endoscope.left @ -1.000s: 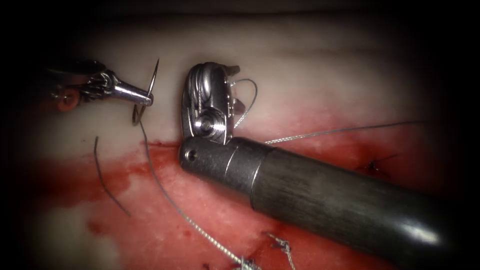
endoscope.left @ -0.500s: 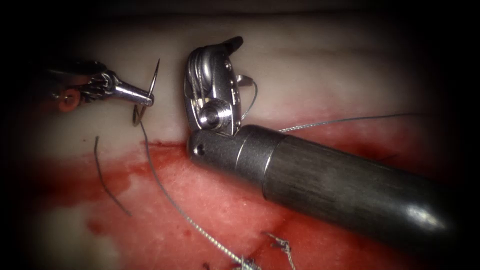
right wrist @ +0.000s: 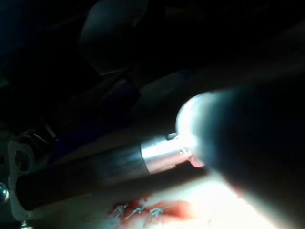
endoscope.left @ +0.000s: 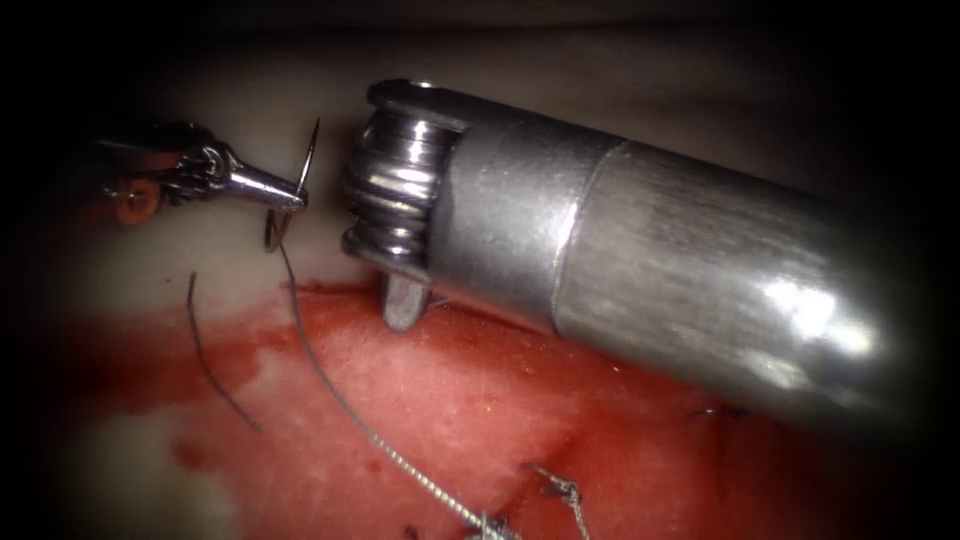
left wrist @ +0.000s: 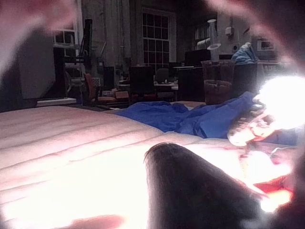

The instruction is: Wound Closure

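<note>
My left tool (endoscope.left: pixel 292 196) comes in from the left with its jaws shut on the curved needle (endoscope.left: pixel 306 150) near the middle of its curve. The needle stands upright, point up, free of the tissue (endoscope.left: pixel 480 400), over the pale part left of the stitched cut. Thread (endoscope.left: pixel 345 400) runs from the needle's lower end down across the red fluid to a stitch (endoscope.left: pixel 485 522). My right tool (endoscope.left: pixel 400 305) reaches in from the right, its thick shaft (endoscope.left: pixel 650 265) close to the lens and its tip pointing down at the tissue. I cannot see that it holds anything.
A loose cut end of thread (endoscope.left: pixel 215 365) lies on the tissue at the left. More stitches (endoscope.left: pixel 562 490) sit along the cut, and some stitches (right wrist: pixel 143 212) show in the right wrist view. Blue cloth (left wrist: pixel 200 119) lies beyond the tissue in the left wrist view.
The right tool has swung up and toward the lens, its tip turning from pointing up to pointing down; its shaft now covers the thread that ran right. The left tool and needle have not moved.
</note>
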`<action>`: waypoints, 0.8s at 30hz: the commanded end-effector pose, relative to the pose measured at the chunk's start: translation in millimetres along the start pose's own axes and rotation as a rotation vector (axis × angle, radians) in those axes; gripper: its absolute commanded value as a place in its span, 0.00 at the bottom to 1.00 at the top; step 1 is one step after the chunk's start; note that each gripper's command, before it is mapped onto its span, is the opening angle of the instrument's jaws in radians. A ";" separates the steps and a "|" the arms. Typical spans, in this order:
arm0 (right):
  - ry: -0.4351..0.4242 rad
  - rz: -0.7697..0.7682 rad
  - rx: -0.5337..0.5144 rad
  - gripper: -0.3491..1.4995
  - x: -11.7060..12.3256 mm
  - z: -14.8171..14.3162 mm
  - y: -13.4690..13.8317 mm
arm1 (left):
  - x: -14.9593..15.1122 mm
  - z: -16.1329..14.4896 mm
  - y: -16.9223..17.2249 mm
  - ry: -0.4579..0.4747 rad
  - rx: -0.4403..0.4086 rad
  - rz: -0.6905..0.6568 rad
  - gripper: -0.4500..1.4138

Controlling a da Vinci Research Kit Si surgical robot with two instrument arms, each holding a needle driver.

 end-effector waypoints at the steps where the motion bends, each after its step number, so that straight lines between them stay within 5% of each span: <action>1: 0.002 -0.003 0.024 0.53 0.8 -1.3 0.5 | 1.5 -0.6 0.4 0.008 0.001 0.007 0.00; 8: 0.011 -0.013 0.048 0.58 2.8 -1.3 -0.2 | 1.5 -0.5 0.4 0.007 0.000 0.008 0.00; 21: 0.003 -0.070 0.044 0.54 2.1 -0.8 -1.2 | 1.4 -0.5 0.4 0.004 -0.003 0.008 0.00; 24: 0.002 -0.070 0.035 0.30 1.9 -0.2 -1.5 | 1.4 -0.5 0.4 0.004 -0.003 0.008 0.00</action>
